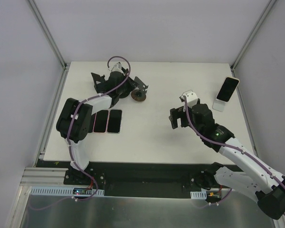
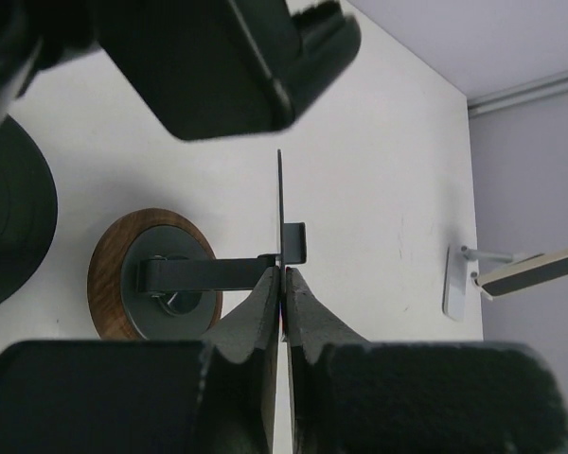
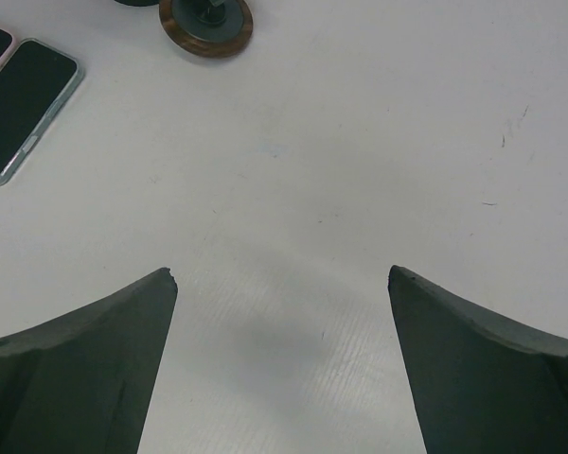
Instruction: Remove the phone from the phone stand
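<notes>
A black phone stand on a round wooden base (image 1: pixel 139 96) stands at the back middle of the table. It also shows in the left wrist view (image 2: pixel 151 279). A thin dark plate (image 2: pixel 279 199) stands edge-on against the stand's cradle, and it shows in the top view (image 1: pixel 142 87). My left gripper (image 2: pixel 283 274) is shut at the plate's edge, right beside the cradle; it also shows in the top view (image 1: pixel 134 85). My right gripper (image 1: pixel 178 117) is open and empty above bare table, as the right wrist view (image 3: pixel 282 274) shows.
Three phones (image 1: pixel 108 121) lie flat side by side at the left. A second black stand (image 1: pixel 97 80) is behind the left gripper. A white stand with a phone (image 1: pixel 226 90) stands at the back right and shows in the left wrist view (image 2: pixel 530 270).
</notes>
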